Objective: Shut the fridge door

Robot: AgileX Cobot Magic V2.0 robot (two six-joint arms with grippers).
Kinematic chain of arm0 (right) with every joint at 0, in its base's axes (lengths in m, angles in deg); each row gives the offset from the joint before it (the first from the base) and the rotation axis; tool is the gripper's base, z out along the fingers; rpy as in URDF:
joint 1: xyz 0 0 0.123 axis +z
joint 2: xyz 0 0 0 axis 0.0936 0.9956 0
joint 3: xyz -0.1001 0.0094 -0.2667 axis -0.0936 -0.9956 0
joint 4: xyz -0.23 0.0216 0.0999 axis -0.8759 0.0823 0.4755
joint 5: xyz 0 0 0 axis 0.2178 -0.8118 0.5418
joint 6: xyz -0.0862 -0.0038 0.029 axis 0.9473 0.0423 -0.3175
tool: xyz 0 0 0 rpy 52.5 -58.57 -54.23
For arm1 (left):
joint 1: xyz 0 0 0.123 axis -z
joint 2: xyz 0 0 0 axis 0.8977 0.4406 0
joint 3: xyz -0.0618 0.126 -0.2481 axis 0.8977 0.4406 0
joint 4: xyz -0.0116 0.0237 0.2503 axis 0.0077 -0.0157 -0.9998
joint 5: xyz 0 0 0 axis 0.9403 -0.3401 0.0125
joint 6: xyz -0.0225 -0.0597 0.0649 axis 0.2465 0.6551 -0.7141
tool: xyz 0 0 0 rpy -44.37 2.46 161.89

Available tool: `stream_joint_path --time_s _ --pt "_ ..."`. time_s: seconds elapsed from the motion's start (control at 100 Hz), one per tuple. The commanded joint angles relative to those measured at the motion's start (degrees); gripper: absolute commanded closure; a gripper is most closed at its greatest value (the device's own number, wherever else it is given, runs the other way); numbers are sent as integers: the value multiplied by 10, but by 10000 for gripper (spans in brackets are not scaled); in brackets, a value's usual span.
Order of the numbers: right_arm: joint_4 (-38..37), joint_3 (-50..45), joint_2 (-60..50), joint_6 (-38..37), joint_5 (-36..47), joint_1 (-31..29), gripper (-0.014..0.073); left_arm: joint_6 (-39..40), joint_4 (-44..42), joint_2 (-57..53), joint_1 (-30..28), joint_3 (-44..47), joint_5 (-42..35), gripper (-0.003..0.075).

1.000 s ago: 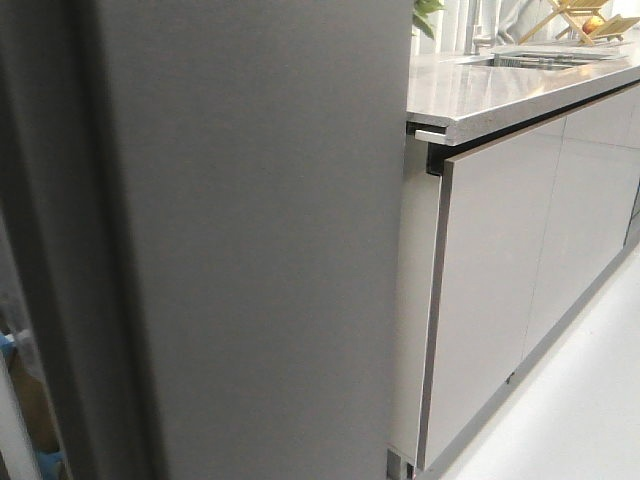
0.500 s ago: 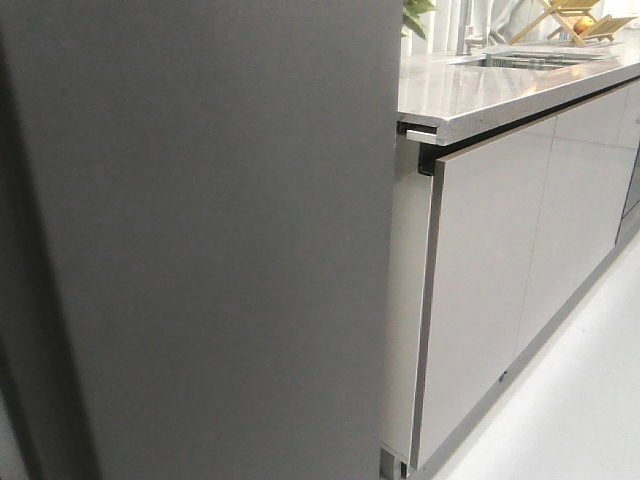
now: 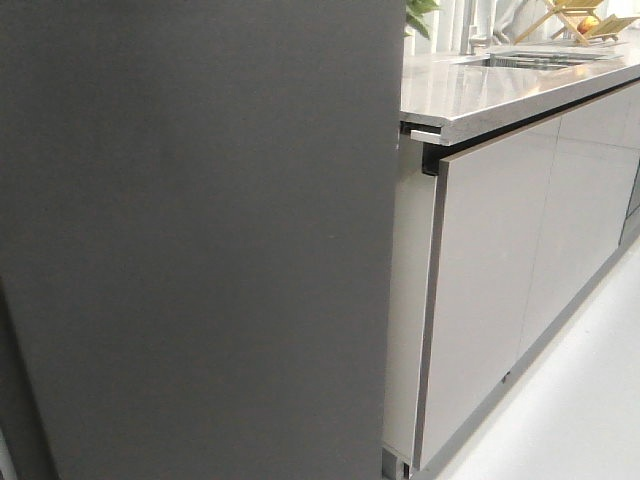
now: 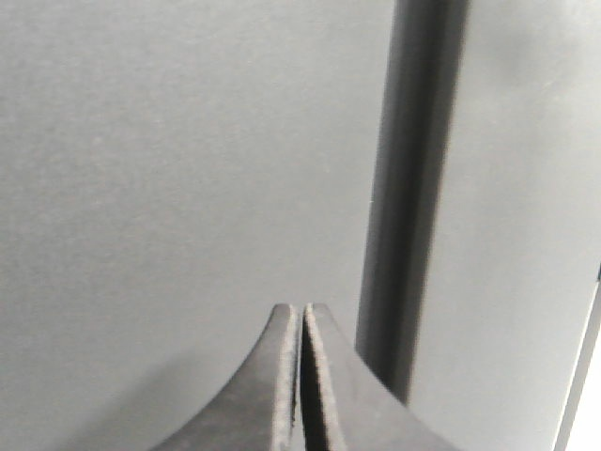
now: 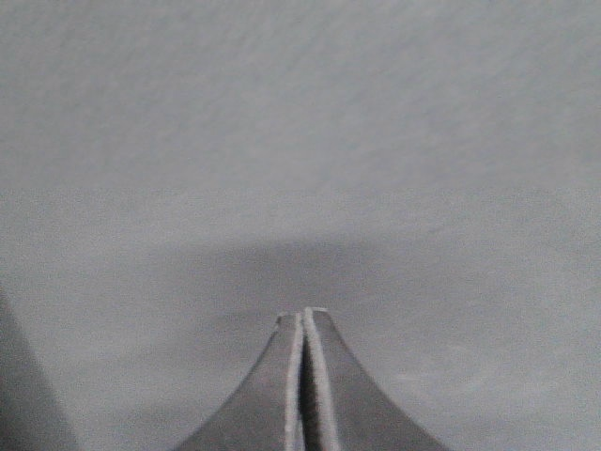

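Filling most of the front view, matte dark grey fridge door [image 3: 200, 240] sits flat, beside glossy cabinet fronts [image 3: 500, 260] under the counter [image 3: 480, 95]. Left end effector [image 4: 300, 312] and right end effector [image 5: 302, 318] both clenched, empty, close to it. Side gap seen earlier gone.

The left gripper [image 4: 301, 315] has its two dark fingers [image 4: 282, 376] pressed flat together, with only a thin seam between them and nothing held. Their tips point at the door [image 4: 188, 160], a plain matte grey face that fills most of the view. Whether the tips touch it cannot be told. Beside the fingers a dark vertical groove [image 4: 413, 188] runs the full height of the view, and beyond it lies a second grey panel [image 4: 526, 207] of the same tone.
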Motion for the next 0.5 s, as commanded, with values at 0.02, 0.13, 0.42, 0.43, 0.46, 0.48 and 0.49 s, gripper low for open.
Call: stream_joint_path --time_s 0.02,0.13,0.42,0.43,0.46,0.48,0.49 --pt "-14 22 -37 6 34 -18 670 2 1 11 5 16 -44 741" --pt "-14 6 -51 6 31 -37 670 2 1 11 5 16 -44 741" --pt "-31 -88 -153 6 33 -113 670 2 1 11 5 16 -44 741" --pt "-31 -95 -156 6 33 -116 670 2 1 11 5 16 -44 741" --pt "-31 -108 -173 6 35 -126 670 2 1 11 5 16 -44 741" --pt "-31 -118 -180 6 37 -134 670 2 1 11 5 16 -44 741" --pt "-31 -121 -187 6 39 -140 670 2 1 11 5 16 -44 741"
